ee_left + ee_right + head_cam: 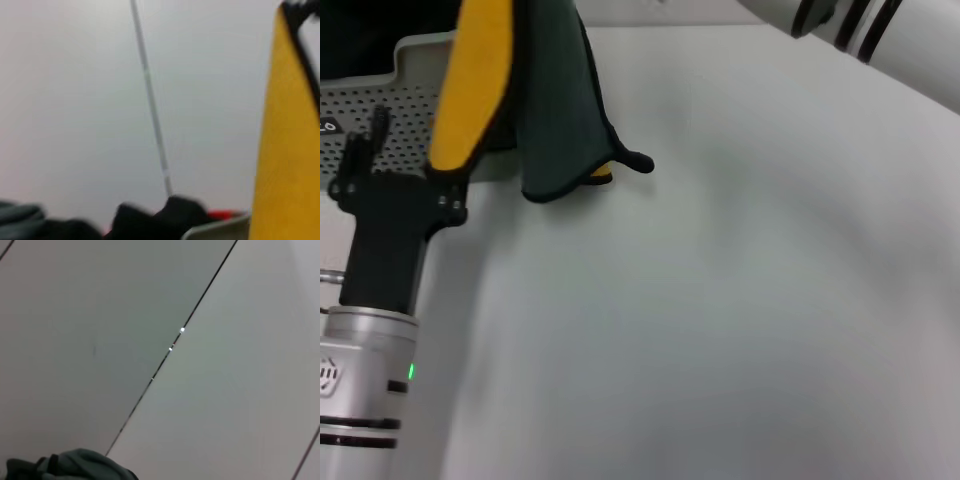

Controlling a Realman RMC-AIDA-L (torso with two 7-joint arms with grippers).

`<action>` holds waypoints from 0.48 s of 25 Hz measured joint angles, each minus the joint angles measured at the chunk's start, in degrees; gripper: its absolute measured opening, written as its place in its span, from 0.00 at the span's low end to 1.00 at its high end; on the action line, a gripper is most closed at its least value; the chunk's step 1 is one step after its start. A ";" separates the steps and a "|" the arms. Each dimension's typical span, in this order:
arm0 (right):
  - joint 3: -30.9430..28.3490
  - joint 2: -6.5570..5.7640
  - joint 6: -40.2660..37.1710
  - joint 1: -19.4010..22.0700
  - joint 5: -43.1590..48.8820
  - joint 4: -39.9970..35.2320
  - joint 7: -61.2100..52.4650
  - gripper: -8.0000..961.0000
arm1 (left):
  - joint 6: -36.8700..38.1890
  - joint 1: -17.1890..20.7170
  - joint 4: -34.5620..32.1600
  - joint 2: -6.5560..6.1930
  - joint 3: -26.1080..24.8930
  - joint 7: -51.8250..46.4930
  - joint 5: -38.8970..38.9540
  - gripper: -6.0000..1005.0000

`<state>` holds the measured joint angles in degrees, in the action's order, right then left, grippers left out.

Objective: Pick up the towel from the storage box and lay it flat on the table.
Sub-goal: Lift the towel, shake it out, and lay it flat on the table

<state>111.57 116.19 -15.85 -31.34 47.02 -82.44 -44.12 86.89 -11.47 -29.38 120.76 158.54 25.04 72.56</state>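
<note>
White tabletop fills nearly all of my head view, the table (pixel 720 320) running bare from the centre out toward four o'clock. My right arm (pixel 880 35) crosses the corner at one o'clock; its gripper is out of sight. At ten o'clock sits the storage box (pixel 380 100), pale and perforated, its rim touching the hanging cloth. The towel (pixel 535 100) dangles from above the frame at eleven to twelve o'clock, yellow face toward the box, dark green face beside it, its lowest corner hanging clear of the table just beside the box. My left gripper (pixel 365 150) points up at nine o'clock in front of the box, close to the yellow fold; its fingers stand part open.
</note>
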 joint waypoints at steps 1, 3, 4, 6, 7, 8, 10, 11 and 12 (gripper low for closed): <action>-0.09 -0.01 0.01 -0.02 0.00 0.20 0.00 0.05 | 0.55 -0.22 0.01 0.00 0.66 0.09 -0.05 0.58; -0.36 -0.01 0.02 -0.11 0.00 0.53 0.00 0.05 | 1.13 -0.40 0.02 0.00 1.15 0.14 -0.36 0.58; -0.54 0.00 0.03 -0.18 0.00 0.72 0.00 0.05 | 1.27 -0.44 0.04 0.00 1.27 0.10 -0.81 0.58; -1.01 0.00 0.03 -0.40 -0.04 1.10 -0.02 0.05 | 1.35 -0.43 0.22 0.00 1.35 -0.06 -1.86 0.58; -1.22 -0.01 0.04 -0.52 -0.08 1.33 -0.04 0.05 | 1.40 -0.40 0.36 0.00 1.36 -0.12 -2.45 0.58; -1.48 0.00 0.04 -0.62 -0.11 1.55 -0.08 0.05 | 1.45 -0.33 0.47 0.00 1.38 -0.15 -3.01 0.58; -2.00 -0.01 0.07 -0.85 -0.15 1.94 -0.17 0.05 | 1.54 -0.13 0.70 0.00 1.38 -0.24 -4.87 0.58; -2.34 0.00 0.09 -1.06 -0.20 2.22 -0.23 0.05 | 1.56 -0.08 0.80 0.00 1.39 -0.30 -5.67 0.58; -2.61 0.00 0.10 -1.24 -0.28 2.54 -0.30 0.05 | 1.57 -0.03 0.99 0.00 1.45 -0.36 -6.38 0.58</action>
<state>108.96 116.19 -15.75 -32.58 46.74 -79.89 -44.41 88.46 -11.50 -28.39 120.76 159.99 24.68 66.17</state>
